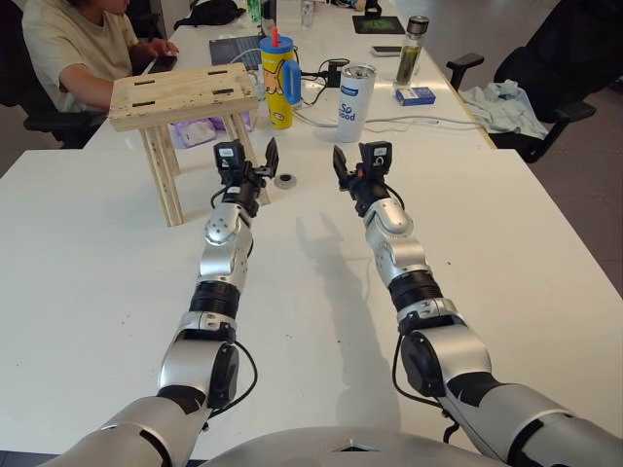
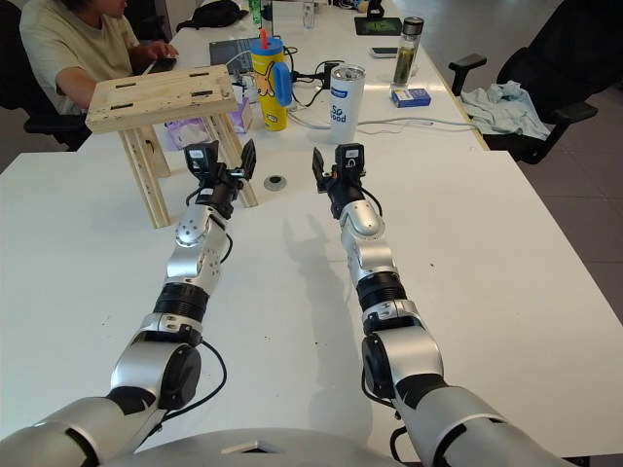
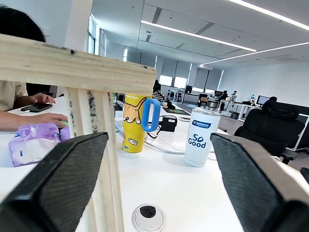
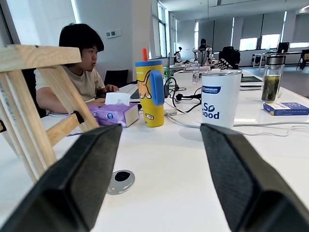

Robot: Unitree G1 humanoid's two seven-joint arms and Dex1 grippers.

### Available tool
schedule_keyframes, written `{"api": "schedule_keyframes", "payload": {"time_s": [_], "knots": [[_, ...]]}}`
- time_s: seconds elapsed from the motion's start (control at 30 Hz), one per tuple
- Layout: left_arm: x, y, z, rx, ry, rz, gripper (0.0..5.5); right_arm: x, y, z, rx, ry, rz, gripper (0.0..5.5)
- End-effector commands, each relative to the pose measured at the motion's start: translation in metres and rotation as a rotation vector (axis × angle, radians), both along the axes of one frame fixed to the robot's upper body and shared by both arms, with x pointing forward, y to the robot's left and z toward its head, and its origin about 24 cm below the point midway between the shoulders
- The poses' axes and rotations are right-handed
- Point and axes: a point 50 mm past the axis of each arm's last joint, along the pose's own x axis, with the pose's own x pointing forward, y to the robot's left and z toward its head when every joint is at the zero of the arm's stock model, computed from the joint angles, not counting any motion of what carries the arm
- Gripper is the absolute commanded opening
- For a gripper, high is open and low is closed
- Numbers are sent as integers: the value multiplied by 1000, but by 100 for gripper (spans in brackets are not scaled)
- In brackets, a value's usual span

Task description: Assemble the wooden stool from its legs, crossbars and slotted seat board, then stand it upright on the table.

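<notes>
Currently the wooden stool [image 1: 181, 95] stands assembled and upright on the white desk [image 1: 88, 282], at the far left of the working area. We note its slotted seat board [image 2: 161, 97] level on top, splayed legs below it, and a crossbar [image 4: 63, 129] joining two legs at the side. The front left leg [image 1: 162, 177] rests on the desk surface.

Left end effector [image 1: 250, 159]: open and gripping nothing, with its fingers spread wide. It hovers above the desk just in front of the stool's right-hand leg [image 3: 94, 116]. We cannot tell from the head views whether it touches the wood. In the left wrist view that leg rises just past one finger pad [image 3: 58, 188], not between the two pads.

Right end effector [image 1: 357, 161]: also open and empty. It is held above the desk, well apart from the stool and about level with the left one.

A round cable grommet [image 1: 285, 181] sits in the desk between the two end effectors, slightly beyond them. On the adjoining desk behind we log a yellow tumbler [image 1: 279, 83] with a blue handle and a white tumbler [image 1: 356, 102] near it, with cables between them. A purple tissue pack [image 1: 200, 131] lies behind the stool's legs. Farther back are a glass bottle [image 1: 412, 49] and a small blue box [image 1: 415, 94].
</notes>
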Motion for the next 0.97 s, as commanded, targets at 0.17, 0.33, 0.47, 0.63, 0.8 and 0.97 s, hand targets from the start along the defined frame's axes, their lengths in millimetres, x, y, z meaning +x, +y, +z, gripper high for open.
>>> {"api": "schedule_keyframes", "payload": {"time_s": [0.17, 0.33, 0.47, 0.63, 0.8, 0.97], "knots": [[10, 10, 12, 52, -47, 25, 394, 6, 4, 13, -30, -39, -29, 300], [11, 8, 8, 86, -42, 3, 394, 3, 0, 3, -21, -9, -66, 300], [10, 6, 6, 96, -39, -11, 394, 2, 2, 2, -12, -6, -50, 300], [9, 0, 3, 94, -37, -33, 394, 3, 1, 1, -33, 3, -54, 300], [10, 0, 6, 83, -44, -79, 394, 2, -4, 0, -24, 5, -80, 300], [12, 2, 10, 80, -53, -85, 361, -1, -8, -8, -23, 34, -76, 304]]}}
